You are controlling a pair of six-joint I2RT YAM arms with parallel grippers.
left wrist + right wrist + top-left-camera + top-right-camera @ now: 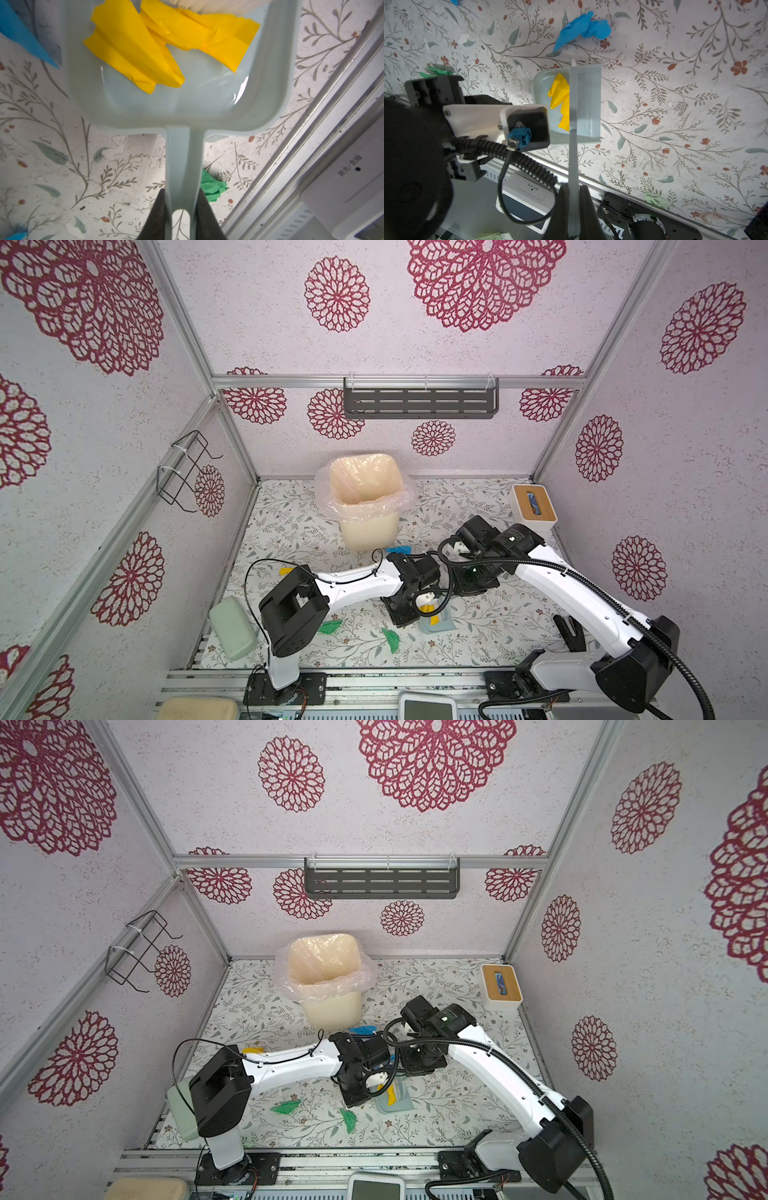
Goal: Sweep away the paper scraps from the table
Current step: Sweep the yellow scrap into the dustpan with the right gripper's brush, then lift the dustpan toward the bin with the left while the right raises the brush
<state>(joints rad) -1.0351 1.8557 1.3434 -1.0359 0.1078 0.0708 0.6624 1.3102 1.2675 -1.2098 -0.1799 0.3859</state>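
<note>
My left gripper (181, 192) is shut on the handle of the pale blue dustpan (187, 104), which rests on the table (498, 614). Yellow paper scraps (145, 52) lie inside the pan, with the brush bristles (207, 5) at its mouth. My right gripper (573, 187) is shut on the brush handle (573, 145), which crosses above the pan (589, 104). On the table lie two green scraps (330, 626) (391, 639), a blue scrap (398, 550) near the bin, and a yellow scrap (286, 571) behind the left arm.
A cream bin (368, 502) lined with a plastic bag stands at the back centre. A tissue box (534, 506) sits at the back right, a pale green box (232, 628) at the front left. A metal rail (291, 166) runs along the table's front edge.
</note>
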